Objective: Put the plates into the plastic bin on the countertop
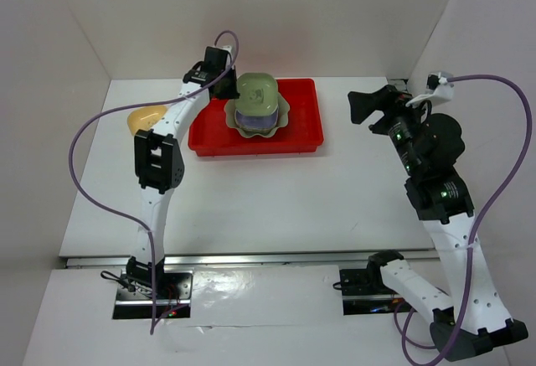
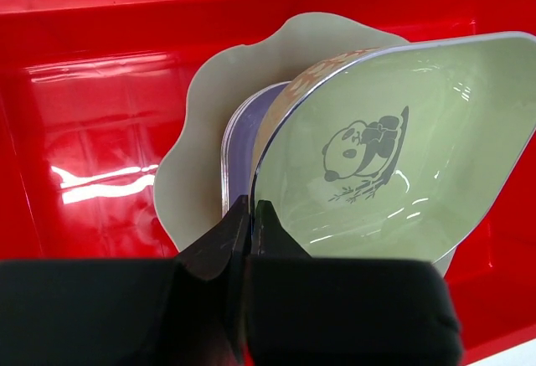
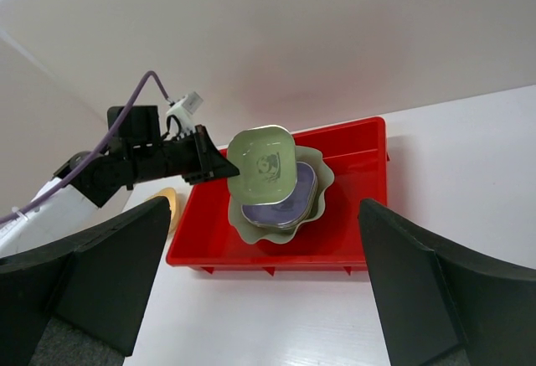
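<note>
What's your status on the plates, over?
Left claw shut on rim of light-green rounded-square panda-print dish, tilted over stack in bright red plastic bin. Right claw open, off to the side. Yellow dish outside bin, on white countertop.

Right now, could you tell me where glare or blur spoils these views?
Left wrist: glare streaks across the red bin, sheen on the light green dish, left pincer a blurred black mass. Right wrist: right pincer fingers soft. Top external: evenly lit.

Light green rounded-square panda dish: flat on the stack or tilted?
Tilted: light green dish leans over the lavender dish, rim pinched by left claw.
</note>
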`<action>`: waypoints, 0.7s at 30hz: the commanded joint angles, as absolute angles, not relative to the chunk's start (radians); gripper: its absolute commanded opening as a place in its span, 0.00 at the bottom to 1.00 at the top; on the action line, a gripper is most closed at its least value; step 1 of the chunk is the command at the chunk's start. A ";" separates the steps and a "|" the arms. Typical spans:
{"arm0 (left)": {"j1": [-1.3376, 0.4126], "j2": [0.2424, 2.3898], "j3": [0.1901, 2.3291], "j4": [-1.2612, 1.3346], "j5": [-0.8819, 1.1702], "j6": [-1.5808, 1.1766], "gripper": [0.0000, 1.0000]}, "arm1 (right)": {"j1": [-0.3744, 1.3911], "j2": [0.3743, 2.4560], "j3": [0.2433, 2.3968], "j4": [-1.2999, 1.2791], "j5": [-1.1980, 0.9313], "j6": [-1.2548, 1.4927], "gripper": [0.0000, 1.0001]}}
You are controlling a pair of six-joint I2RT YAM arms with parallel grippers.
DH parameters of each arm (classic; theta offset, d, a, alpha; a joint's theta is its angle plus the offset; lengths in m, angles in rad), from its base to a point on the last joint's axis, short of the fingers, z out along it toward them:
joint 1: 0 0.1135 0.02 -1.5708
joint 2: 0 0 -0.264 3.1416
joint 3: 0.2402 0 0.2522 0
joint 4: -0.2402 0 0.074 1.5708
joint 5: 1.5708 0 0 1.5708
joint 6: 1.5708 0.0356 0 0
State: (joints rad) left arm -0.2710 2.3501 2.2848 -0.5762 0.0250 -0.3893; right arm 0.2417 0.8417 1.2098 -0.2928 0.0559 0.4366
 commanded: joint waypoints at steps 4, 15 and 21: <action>-0.275 2.359 2.313 -0.560 0.037 -0.359 0.19 | 0.245 0.838 1.203 -0.298 0.051 0.434 1.00; -0.275 2.263 2.247 -0.519 0.046 -0.379 0.78 | 0.245 0.857 1.212 -0.288 0.042 0.434 1.00; -0.275 2.060 2.195 -0.483 -0.012 -0.435 0.85 | 0.255 0.867 1.212 -0.288 0.041 0.434 1.00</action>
